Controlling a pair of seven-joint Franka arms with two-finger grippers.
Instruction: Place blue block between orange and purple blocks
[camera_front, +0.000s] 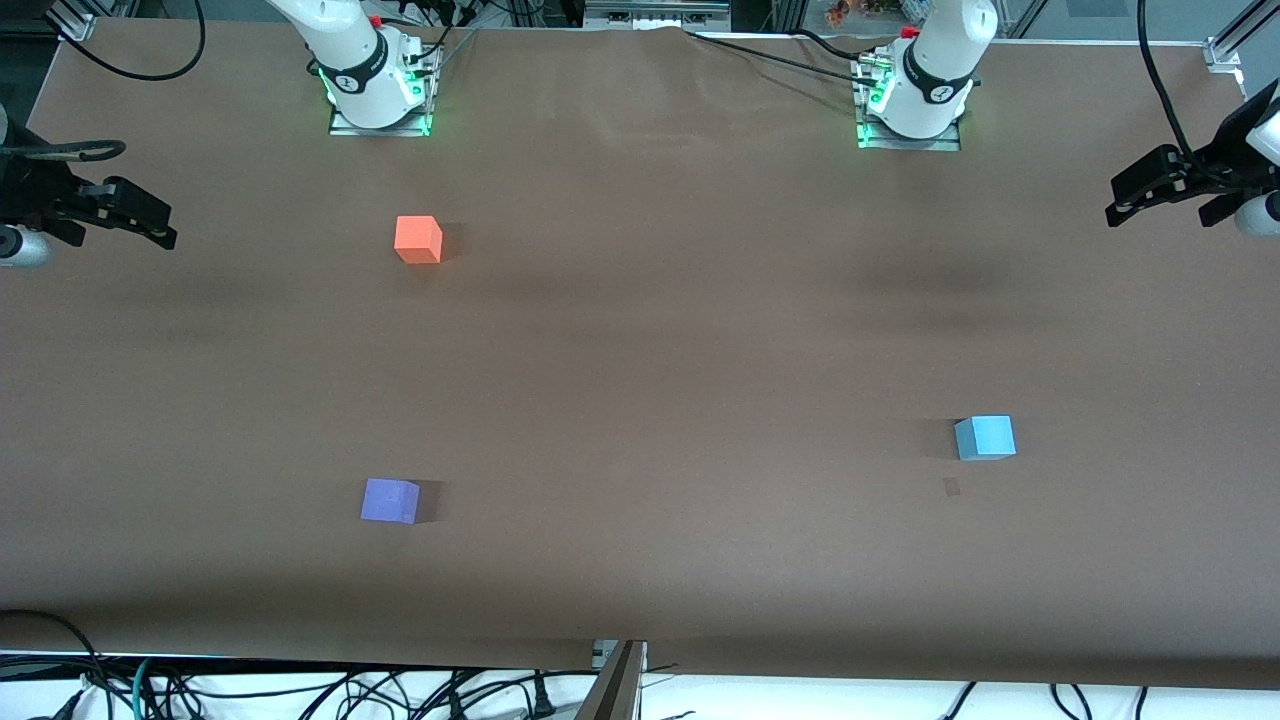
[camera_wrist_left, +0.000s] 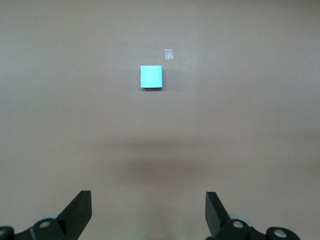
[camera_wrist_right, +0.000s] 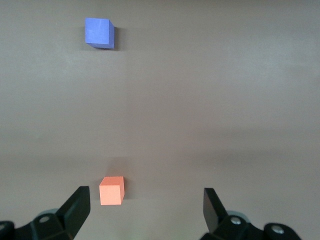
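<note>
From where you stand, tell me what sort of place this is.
Likely a robotics lab bench: two white arm bases bolted to a brown paper-covered table, loose black cables along its edge, small matte foam-like cubes.

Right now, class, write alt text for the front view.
Three cubes sit apart on a brown table: orange near the right arm's base, purple nearer the camera, blue toward the left arm's end.

Soft even overhead light, sharp focus, faint blurry shadows on table (camera_front: 640, 350)
</note>
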